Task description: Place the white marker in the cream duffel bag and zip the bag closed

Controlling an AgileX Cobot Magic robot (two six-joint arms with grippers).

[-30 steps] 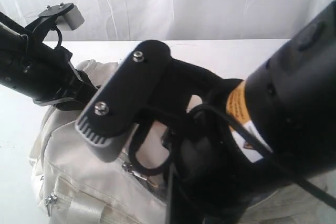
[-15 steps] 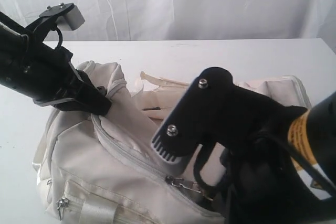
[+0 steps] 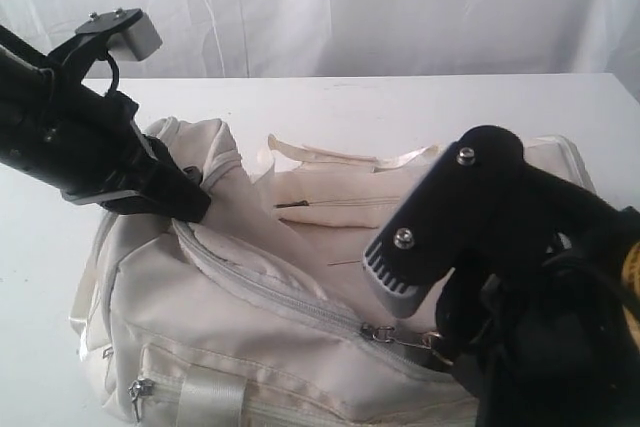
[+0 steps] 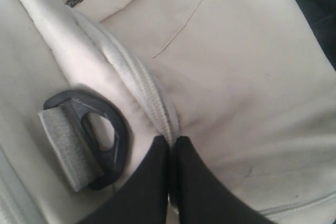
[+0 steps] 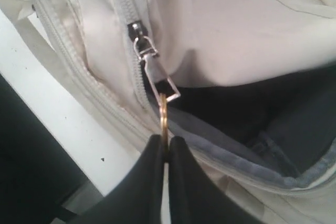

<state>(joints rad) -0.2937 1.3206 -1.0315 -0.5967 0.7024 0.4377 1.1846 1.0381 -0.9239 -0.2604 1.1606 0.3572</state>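
Note:
The cream duffel bag [image 3: 200, 317] lies on the white table. My left gripper [image 3: 200, 203] is shut on the bag's end, pinching the grey zipper tape [image 4: 152, 103] between its fingertips [image 4: 157, 153]. My right gripper [image 5: 165, 140] is shut on a brass ring [image 5: 163, 114] that hangs from the zipper pull [image 5: 157, 74]. In the exterior view the slider [image 3: 380, 332] sits partway along the top zipper. It is closed behind the slider, and dark lining [image 5: 247, 114] shows in the mouth ahead of it. The white marker is out of view.
My right arm [image 3: 480, 217] fills the lower right of the exterior view and hides that end of the bag. A black strap ring [image 4: 102, 140] sits beside the left fingers. The front pocket's zip pull [image 3: 137, 390] hangs low. White table [image 3: 420, 107], curtain [image 3: 350, 7] behind.
My right arm has moved to the right, drawing the slider along the top zipper and closing more of it. The left gripper has kept its hold on the bag's end.

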